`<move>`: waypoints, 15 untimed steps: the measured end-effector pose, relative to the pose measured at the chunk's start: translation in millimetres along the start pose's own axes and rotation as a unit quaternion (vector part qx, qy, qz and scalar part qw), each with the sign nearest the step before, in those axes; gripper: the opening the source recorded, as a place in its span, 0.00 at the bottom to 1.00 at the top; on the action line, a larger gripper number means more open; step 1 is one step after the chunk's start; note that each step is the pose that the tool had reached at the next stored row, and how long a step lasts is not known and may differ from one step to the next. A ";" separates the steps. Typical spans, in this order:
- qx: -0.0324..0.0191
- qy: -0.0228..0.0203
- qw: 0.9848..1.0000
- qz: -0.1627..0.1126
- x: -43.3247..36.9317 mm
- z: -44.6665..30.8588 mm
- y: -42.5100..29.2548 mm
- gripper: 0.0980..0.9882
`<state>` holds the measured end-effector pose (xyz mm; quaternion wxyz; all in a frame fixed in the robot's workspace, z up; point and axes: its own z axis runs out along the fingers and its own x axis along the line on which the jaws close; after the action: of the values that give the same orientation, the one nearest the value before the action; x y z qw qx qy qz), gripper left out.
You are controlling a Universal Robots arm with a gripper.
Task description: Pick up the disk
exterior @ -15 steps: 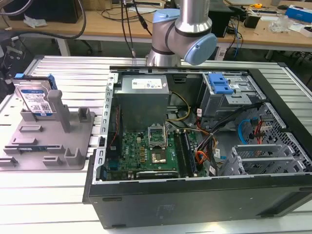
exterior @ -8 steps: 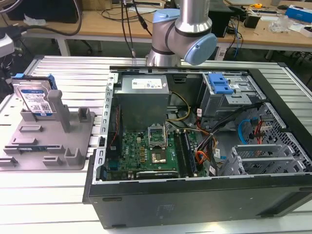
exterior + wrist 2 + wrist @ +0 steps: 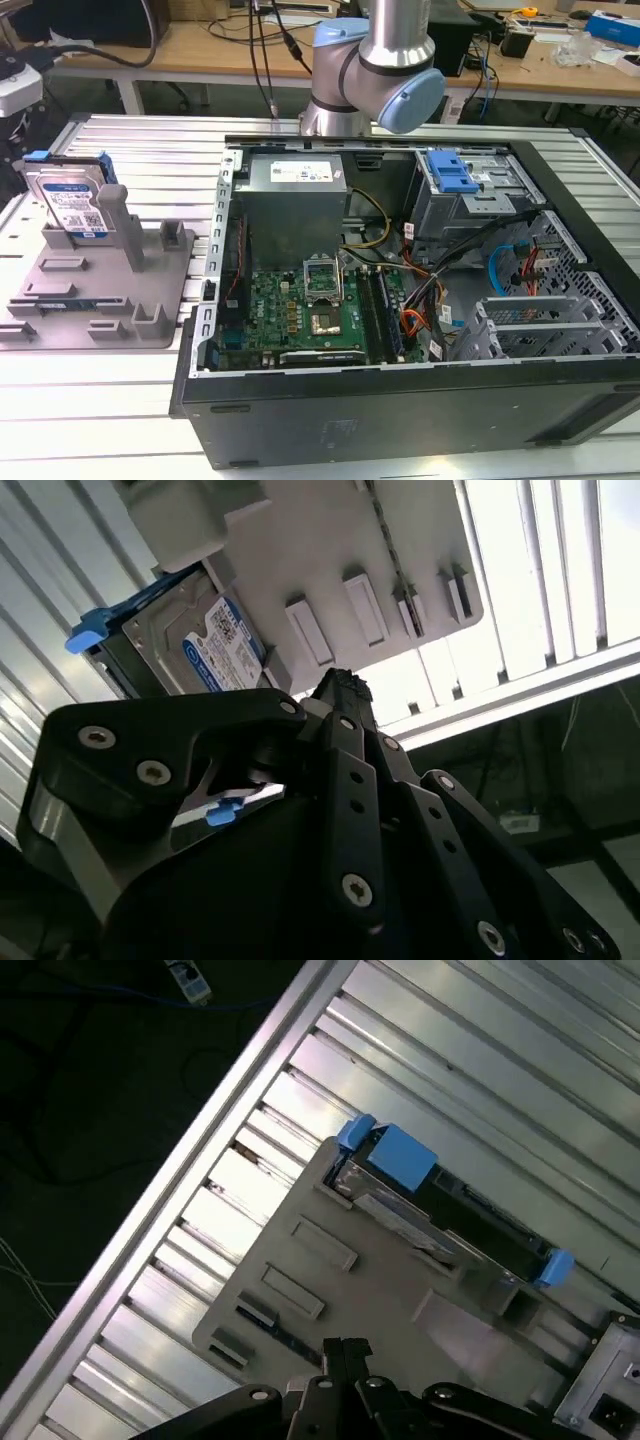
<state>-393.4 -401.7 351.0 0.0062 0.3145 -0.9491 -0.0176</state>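
1. We see the claw [image 3: 346,1347] closed on nothing.
2. The disk [image 3: 68,205] stands upright in the grey fixture [image 3: 160,290], a post [image 3: 117,225] hiding its lower corner.
3. Bare counter [image 3: 150,140] lies around the fixture.

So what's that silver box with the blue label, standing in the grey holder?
That is the disk, a flat rectangular slab of silver metal. It has a white-and-blue label on its broad face and blue plastic rails along its sides. It stands upright on one edge, slotted between posts of the grey plastic fixture, at the exterior view's left. Only the fixture touches it, and the robot's hand is clear of it.
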 end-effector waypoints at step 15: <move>0.001 0.007 0.983 -0.184 0.0 0.4 0.0 0.43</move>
<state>-393.4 -401.7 350.6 0.0091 0.4838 -0.8750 -0.0157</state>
